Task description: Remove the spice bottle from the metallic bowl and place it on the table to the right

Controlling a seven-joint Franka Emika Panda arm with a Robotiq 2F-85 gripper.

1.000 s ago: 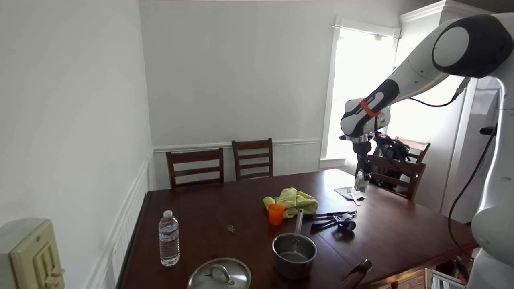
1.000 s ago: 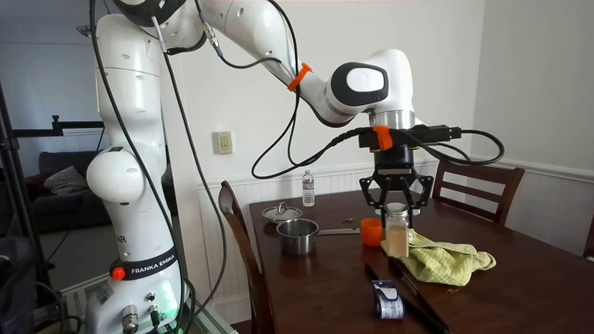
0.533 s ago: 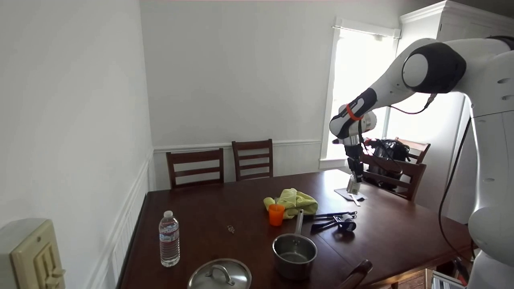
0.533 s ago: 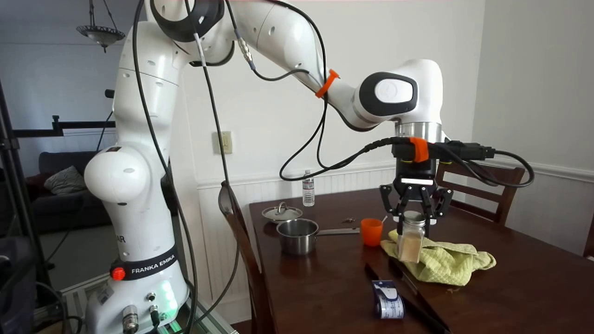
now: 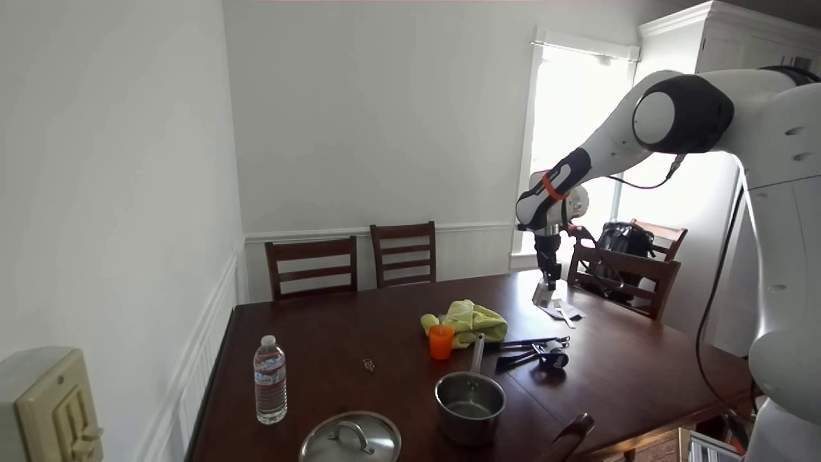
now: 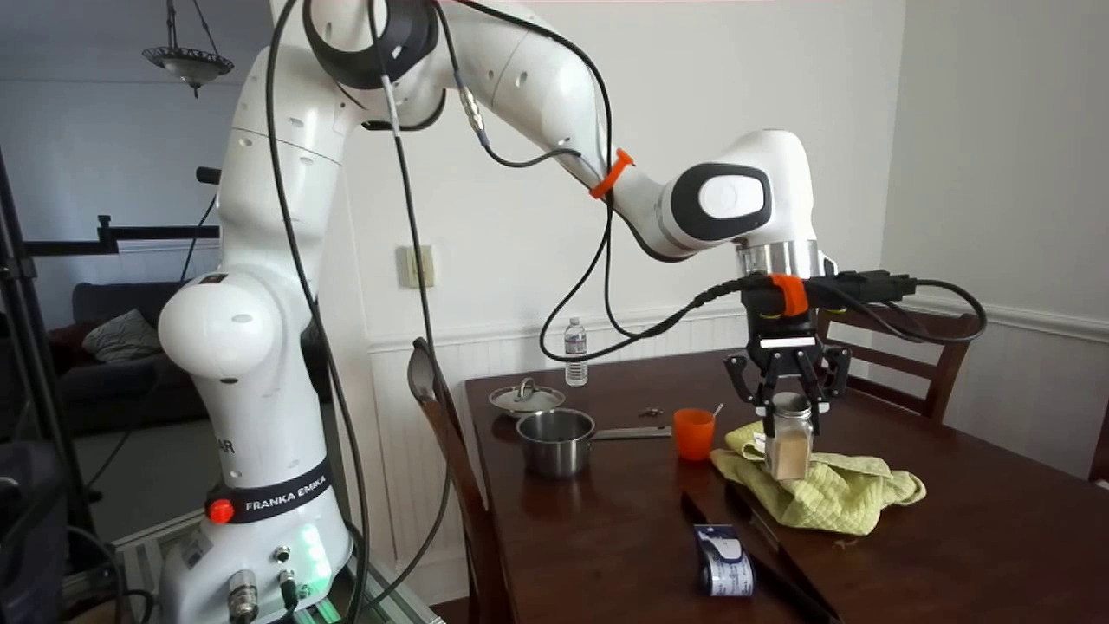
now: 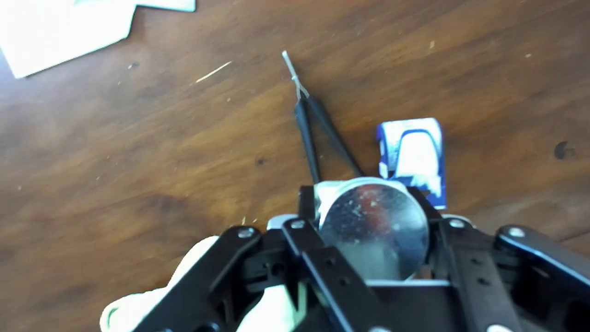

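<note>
The spice bottle [image 6: 790, 446] is a clear jar with tan contents and a silvery lid. My gripper [image 6: 792, 421] is shut on its upper part and holds it above the dark brown table [image 6: 606, 555]. The bottle also shows in an exterior view [image 5: 542, 295], slightly tilted, near the napkin. In the wrist view its round lid [image 7: 375, 230] sits between the fingers. The metallic bowl [image 5: 470, 410] is a deep steel pot with a long handle. It stands on the table, well apart from the gripper, and shows in both exterior views [image 6: 557, 446].
A yellow-green towel [image 6: 832, 494], an orange cup [image 6: 693, 435], black-handled tongs [image 7: 308, 138] and a blue-white package [image 6: 726, 562] lie below or near the bottle. A steel lid [image 5: 351, 439], water bottle [image 5: 270, 382] and napkin with a white utensil [image 5: 561, 310] are farther off. Chairs ring the table.
The arm has swung across the table with the bottle still held, moving left in an exterior view and right in another. The wrist has also come lower.
</note>
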